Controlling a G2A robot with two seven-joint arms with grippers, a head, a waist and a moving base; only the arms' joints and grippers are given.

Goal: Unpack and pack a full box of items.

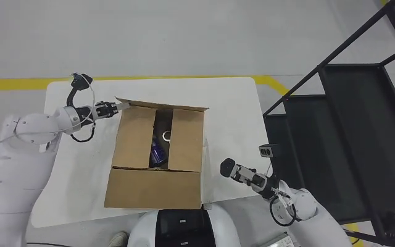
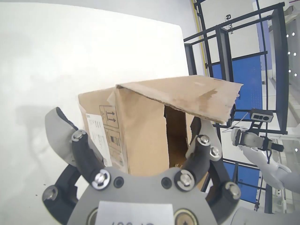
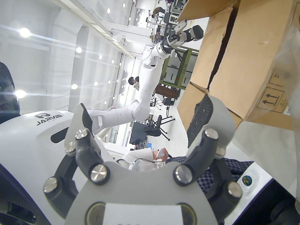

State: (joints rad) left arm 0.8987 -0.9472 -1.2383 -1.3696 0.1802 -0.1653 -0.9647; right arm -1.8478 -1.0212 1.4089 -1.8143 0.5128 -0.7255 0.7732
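Left pincer (image 2: 129, 119) spread astride a corner of the box (image 1: 133, 139); right pincer (image 3: 144, 104) spread over the desk's (image 1: 234, 111) near right corner. Box flaps ajar.

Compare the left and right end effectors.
The left end effector has the cardboard box's far left corner between its fingers; the right end effector has nothing there. The left is at the box; the right hangs apart, off its right side. Both are open.

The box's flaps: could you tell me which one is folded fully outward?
The flap nearest the robot; the two side flaps lie over the box, the far flap stands up.
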